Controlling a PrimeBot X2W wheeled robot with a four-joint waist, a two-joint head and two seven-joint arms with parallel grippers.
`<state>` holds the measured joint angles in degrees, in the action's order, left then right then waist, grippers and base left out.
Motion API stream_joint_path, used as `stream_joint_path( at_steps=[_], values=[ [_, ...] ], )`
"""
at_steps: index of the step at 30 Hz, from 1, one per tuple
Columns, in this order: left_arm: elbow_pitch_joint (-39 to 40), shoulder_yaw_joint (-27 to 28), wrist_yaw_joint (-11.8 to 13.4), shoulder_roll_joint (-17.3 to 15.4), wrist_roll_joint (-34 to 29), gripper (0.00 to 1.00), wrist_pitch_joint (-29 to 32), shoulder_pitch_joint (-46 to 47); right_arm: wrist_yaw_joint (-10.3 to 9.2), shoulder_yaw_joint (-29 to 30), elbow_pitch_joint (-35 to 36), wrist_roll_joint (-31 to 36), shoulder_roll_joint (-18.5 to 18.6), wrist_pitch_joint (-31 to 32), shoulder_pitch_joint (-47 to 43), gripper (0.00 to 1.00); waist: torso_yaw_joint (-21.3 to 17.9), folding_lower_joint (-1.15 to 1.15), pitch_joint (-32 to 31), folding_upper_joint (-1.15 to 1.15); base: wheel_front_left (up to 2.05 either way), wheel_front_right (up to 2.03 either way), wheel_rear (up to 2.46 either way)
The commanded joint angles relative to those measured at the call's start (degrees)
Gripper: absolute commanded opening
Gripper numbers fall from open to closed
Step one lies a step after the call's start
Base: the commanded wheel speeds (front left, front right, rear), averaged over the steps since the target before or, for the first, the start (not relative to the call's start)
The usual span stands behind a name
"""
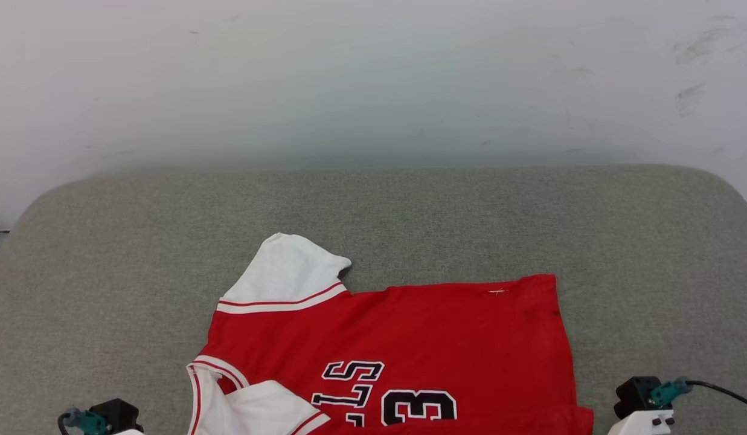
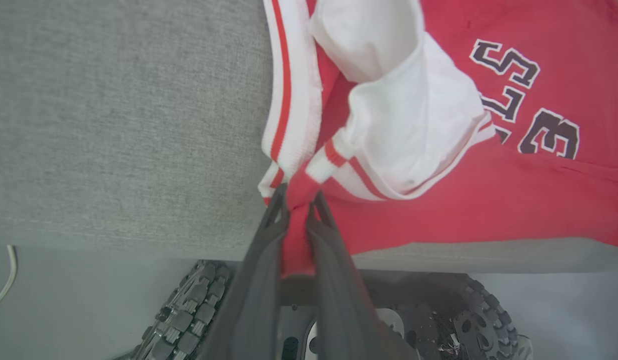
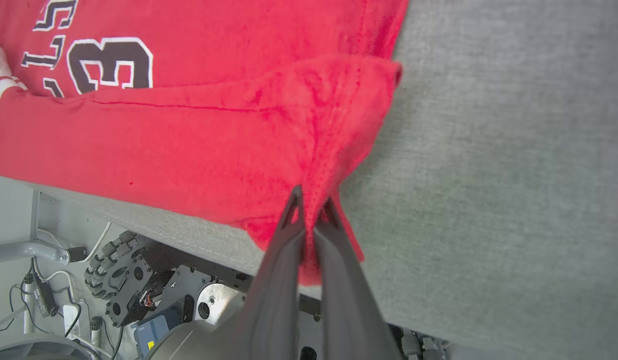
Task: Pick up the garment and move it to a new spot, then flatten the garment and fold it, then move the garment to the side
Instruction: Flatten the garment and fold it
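Left gripper (image 2: pixel 299 197) is pinching red cloth of the shirt (image 1: pixel 421 326) beside the striped trim; right gripper (image 3: pixel 313 200) is clamping the hem corner. Shirt is lying on the grey cushion (image 1: pixel 409 199), near edge held up. Likely soft, light and limp, so corner holds are suiting it.

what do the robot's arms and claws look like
The left claw and right claw each have two long, dark grey tapering fingers with hollow triangular tips. Black wrist blocks carry teal connectors; a black cable leaves the right one, above a white forearm.
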<state>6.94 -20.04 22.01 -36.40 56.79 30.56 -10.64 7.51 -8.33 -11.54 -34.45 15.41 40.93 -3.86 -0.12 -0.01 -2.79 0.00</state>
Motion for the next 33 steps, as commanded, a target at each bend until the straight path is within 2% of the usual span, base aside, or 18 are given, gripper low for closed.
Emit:
stream_joint_path(
  at_steps=[1,5,6,7,8,9,13,24,30,33],
  values=[
    [-0.9,-0.04,-0.5,0.6,0.46,0.0,-0.34,-0.28,-0.04,0.26,-0.2,0.35,-0.54,-0.04,-0.96,0.0,0.15,0.01,0.15,0.0,0.0,0.0,0.0],
    [-4.97,-1.11,-2.74,2.69,0.77,0.0,-1.34,1.55,-0.04,1.23,-0.86,0.28,-2.5,-1.16,-2.46,0.0,0.15,0.01,0.56,0.0,0.0,0.0,0.0],
    [-5.96,-1.13,-3.32,3.3,0.69,0.0,-1.99,2.2,-0.04,1.43,-0.85,-0.1,-3.14,-1.58,-2.61,0.25,0.11,0.01,0.64,0.0,0.0,0.0,0.0],
    [-6.91,-1.28,-3.79,3.92,0.76,0.09,-2.39,2.67,-0.04,1.6,-0.85,0.14,-3.32,-2.03,-2.74,0.8,0.09,0.01,0.7,0.0,0.0,0.0,0.0],
    [-8.03,-1.47,-4.05,4.21,0.61,0.28,-2.71,3.08,-0.04,1.77,-0.68,0.42,-3.44,-2.78,-2.85,1.0,0.05,0.01,0.73,0.0,0.0,0.0,0.0],
    [-8.85,-1.56,-4.29,4.45,0.29,1.0,-3.14,3.53,-0.04,1.89,-0.36,0.31,-3.86,-3.69,-2.97,1.0,-0.02,0.01,0.75,0.0,0.0,0.0,0.0],
    [-10.33,-1.26,-5.72,5.51,-0.15,1.0,-5.33,5.56,-0.04,2.55,1.75,1.33,-4.28,-9.05,-2.6,1.0,-0.19,0.01,0.68,0.0,0.0,0.0,0.0],
    [-8.21,-0.28,-7.0,3.9,-6.28,1.0,-12.74,12.09,-0.05,7.83,10.01,11.36,-6.74,-28.53,0.57,1.0,-0.43,0.01,0.31,0.0,0.0,0.0,0.0],
    [-8.29,-0.23,-7.35,4.75,-9.27,1.0,-16.73,16.36,-0.04,10.17,14.18,15.86,-8.42,-33.26,1.81,1.0,-1.62,0.01,1.2,0.0,0.0,0.0,0.0],
    [-9.33,-0.74,-8.45,5.88,-10.22,1.0,-18.51,18.89,-0.05,10.9,16.48,18.33,-9.26,-34.7,2.77,1.0,-2.64,0.01,2.36,0.0,0.0,0.0,0.0]
  ],
)
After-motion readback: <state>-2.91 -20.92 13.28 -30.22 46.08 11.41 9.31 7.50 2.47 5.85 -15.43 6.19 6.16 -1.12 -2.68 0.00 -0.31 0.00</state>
